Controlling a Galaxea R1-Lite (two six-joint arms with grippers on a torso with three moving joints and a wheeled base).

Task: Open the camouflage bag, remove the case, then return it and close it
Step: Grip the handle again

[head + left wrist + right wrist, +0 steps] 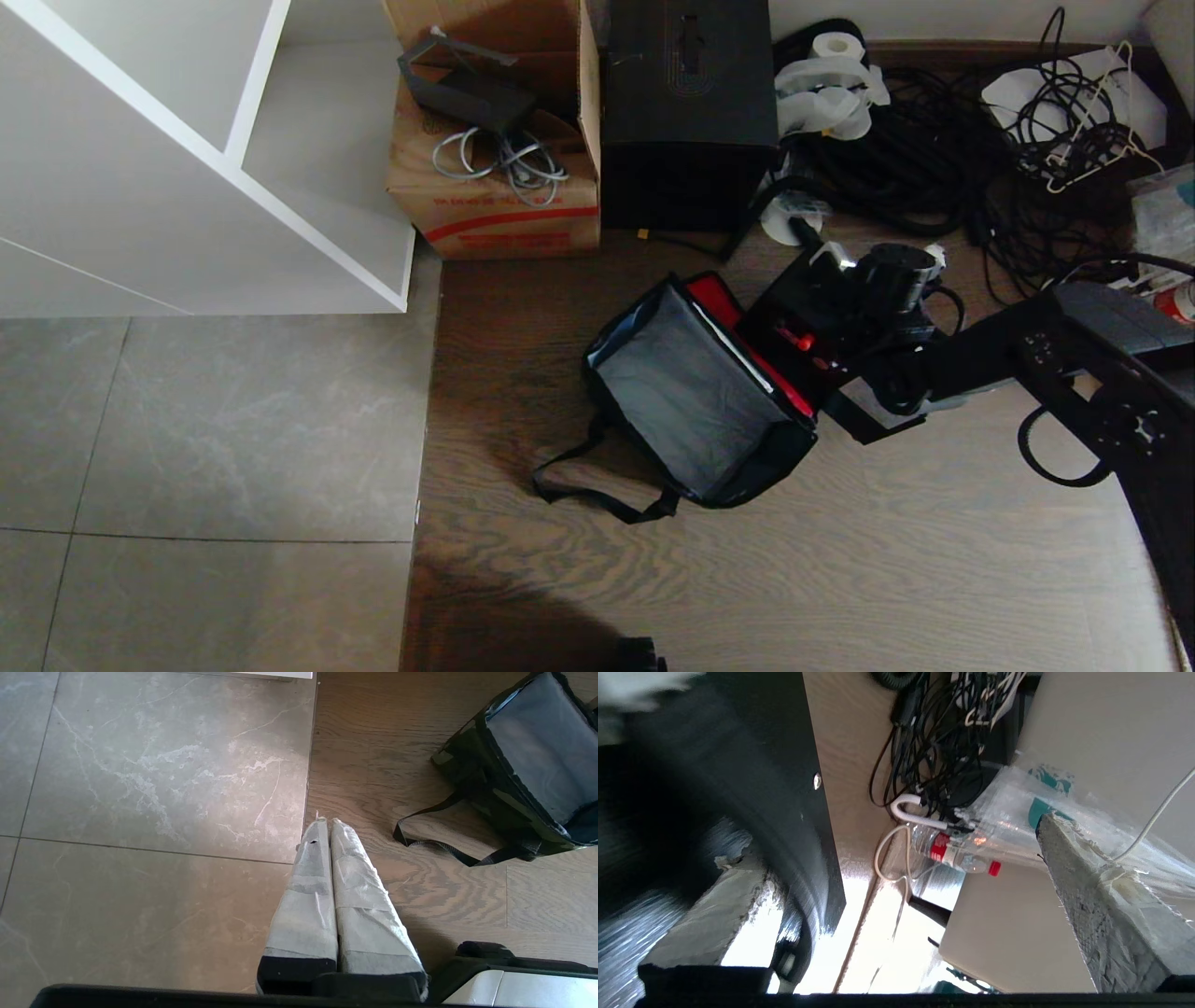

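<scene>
Bag: soft camouflage bag (pixel 695 401), open on the wooden floor (pixel 840 579), grey inside, red lining, black strap loop.
Case: flat, hard, black case (pixel 794 322), leaning just beside the bag's red edge.
Right gripper (pixel 896 905): beside the case, jaws wide apart, padded fingers (pixel 1092 896).
Left gripper (pixel 329 823): well apart from the bag, jaws together.

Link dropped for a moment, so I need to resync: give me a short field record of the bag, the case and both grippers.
bag: camouflage bag on the wood floor, flap thrown open, grey inner panel and red lining showing
case: case beside the bag's open side, partly hidden by the right arm
right gripper: right gripper open, fingers spread wide, at the case
left gripper: left gripper shut, parked over the floor, away from the bag
strap: black strap loose on the floor
</scene>
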